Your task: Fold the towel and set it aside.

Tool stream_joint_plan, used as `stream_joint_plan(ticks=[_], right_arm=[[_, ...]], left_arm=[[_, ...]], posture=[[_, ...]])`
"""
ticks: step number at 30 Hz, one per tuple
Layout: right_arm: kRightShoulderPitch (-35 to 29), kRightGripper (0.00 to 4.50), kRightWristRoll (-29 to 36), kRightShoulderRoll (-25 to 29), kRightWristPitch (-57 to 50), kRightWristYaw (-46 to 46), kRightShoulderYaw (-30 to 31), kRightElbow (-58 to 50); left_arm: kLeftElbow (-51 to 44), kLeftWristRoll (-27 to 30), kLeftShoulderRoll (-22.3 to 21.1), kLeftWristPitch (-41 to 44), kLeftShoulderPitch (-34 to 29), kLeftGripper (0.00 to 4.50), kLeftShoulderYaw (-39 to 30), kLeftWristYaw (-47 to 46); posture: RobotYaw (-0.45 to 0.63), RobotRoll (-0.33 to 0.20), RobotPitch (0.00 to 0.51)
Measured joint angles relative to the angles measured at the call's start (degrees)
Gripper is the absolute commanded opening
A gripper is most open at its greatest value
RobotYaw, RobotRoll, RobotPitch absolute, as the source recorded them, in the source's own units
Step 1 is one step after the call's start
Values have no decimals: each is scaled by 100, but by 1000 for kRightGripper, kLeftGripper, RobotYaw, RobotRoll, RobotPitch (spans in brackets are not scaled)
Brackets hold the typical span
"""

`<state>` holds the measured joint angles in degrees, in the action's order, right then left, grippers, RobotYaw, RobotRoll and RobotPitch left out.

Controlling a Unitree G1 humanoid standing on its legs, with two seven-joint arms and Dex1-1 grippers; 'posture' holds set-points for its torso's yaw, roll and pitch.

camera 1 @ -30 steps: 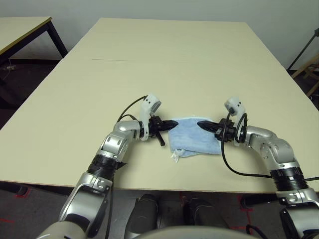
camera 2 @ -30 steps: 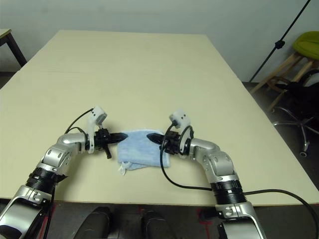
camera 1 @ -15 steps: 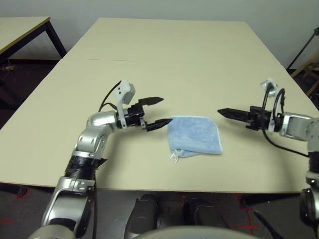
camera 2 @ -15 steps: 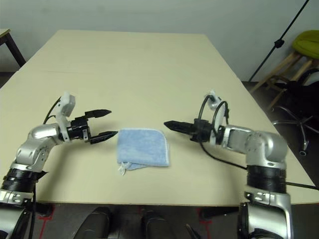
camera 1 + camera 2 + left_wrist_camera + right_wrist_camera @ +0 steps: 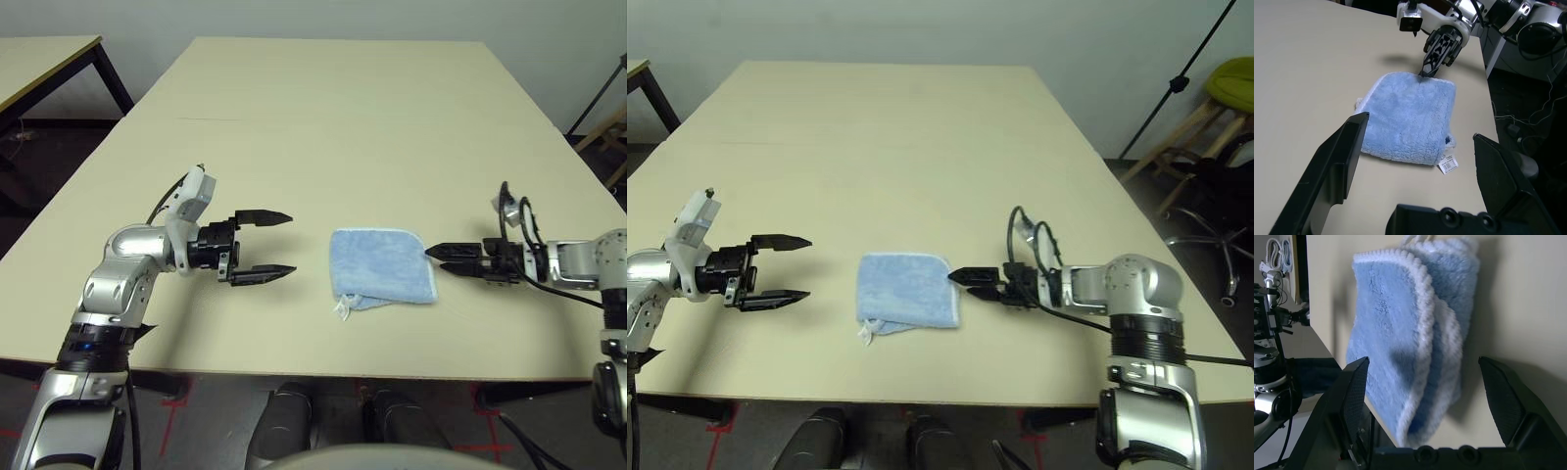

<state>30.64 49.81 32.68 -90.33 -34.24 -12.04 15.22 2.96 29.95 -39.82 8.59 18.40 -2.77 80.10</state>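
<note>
The towel [image 5: 381,267] lies folded into a small square at the lower centre of the frame, on the counter [image 5: 343,117]. The folding looks finished. The left tool [image 5: 261,247] is released, fingers spread, well apart from it. The right tool [image 5: 443,259] is also released, tips just beside the towel's edge. Setting it aside seems still left.
</note>
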Motion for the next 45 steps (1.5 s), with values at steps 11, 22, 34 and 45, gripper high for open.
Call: stream_joint_plan(ticks=[11, 22, 34, 45], right_arm=[[191, 1378, -4, -706, 0, 679, -61, 160], [190, 11, 148, -1100, -1, 1100, -668, 122], [987, 11, 353, -1725, 1135, 2667, -3733, -173], [519, 11, 428, -1571, 3102, 3589, -4351, -694]], left_arm=[[97, 2, 33, -40, -25, 4500, 3, 83], [-67, 2, 30, 129, -25, 4500, 51, 49], [-203, -50, 95, 486, 395, 4500, 340, -100], [415, -264, 288, 229, 719, 4500, 574, 107]], posture=[[132, 0, 73], [120, 0, 77], [50, 0, 77], [1, 0, 78]])
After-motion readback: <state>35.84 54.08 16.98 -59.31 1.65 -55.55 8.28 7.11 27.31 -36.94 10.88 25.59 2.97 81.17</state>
